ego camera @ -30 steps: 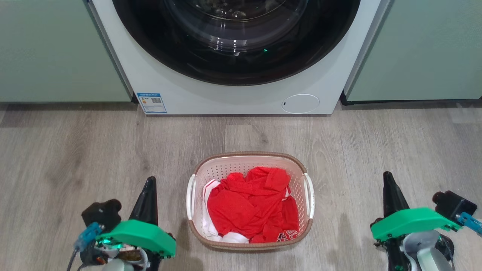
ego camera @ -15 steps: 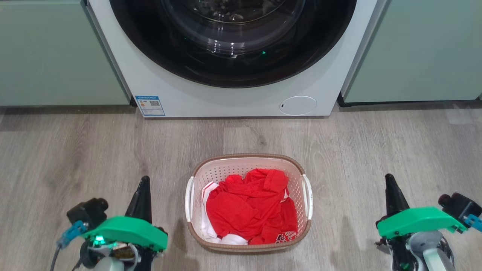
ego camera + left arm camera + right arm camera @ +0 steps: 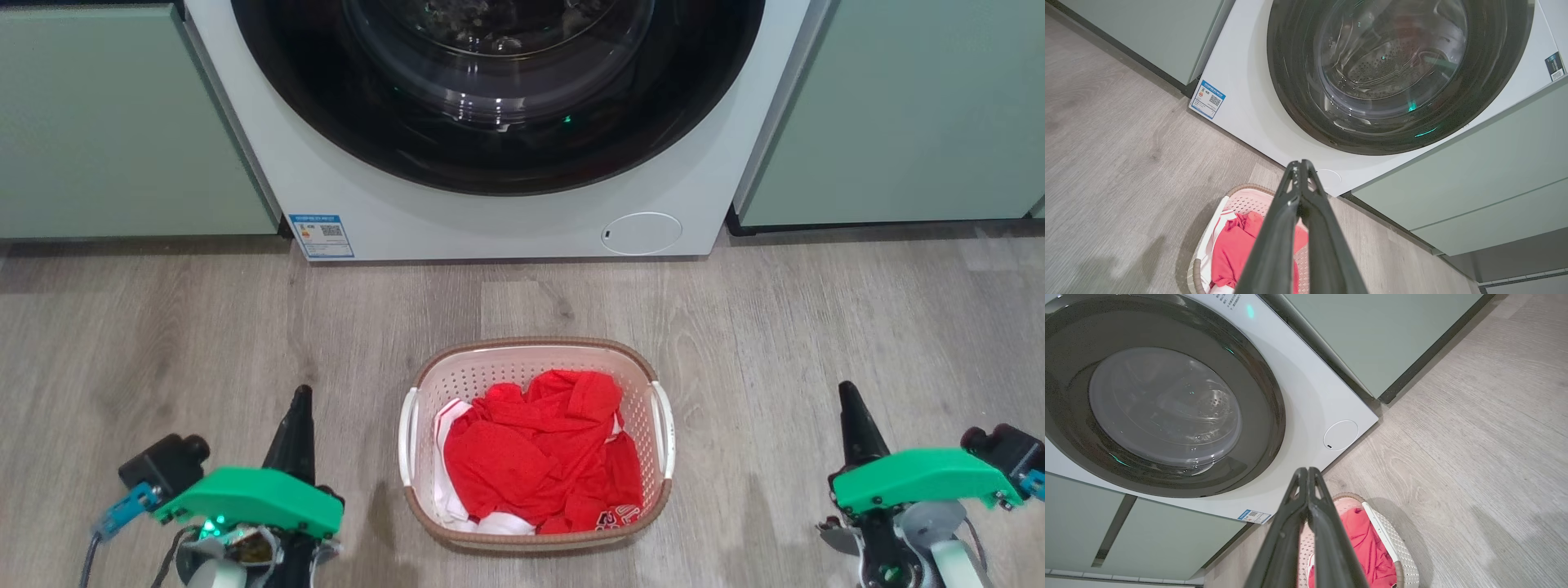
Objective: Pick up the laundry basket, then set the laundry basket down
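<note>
Laundry basket (image 3: 482,380) upright on the grey wood-look floor (image 3: 163,343), centred in front of the white washer (image 3: 506,224) and apart from it, a strip of bare planks between. Cream perforated walls, brown woven-look rim, a white handle (image 3: 406,433) on each short side. Inside, a crumpled red garment (image 3: 531,449) over most of the bottom, with a white cloth (image 3: 447,490) edged in red tucked along the left wall and the near end.

Left gripper (image 3: 300,396) low at the left of the head view, beside the laundry basket without touching it, fingers pressed together into one dark point and holding nothing. Same meeting of tips in the left wrist view, with the basket's far corner just below them.

Right gripper (image 3: 847,392) low at the right of the head view, well apart from the nearer handle and farther out than its partner, fingers likewise together and empty. Tips joined in the right wrist view too, above the basket's outer wall.

On the washer, a dark round door (image 3: 498,82) with a glass bowl, a blue-edged label (image 3: 322,235) at the lower left corner, a round white cover (image 3: 642,233) at the lower right. Pale green cabinet fronts (image 3: 122,122) on either side.
</note>
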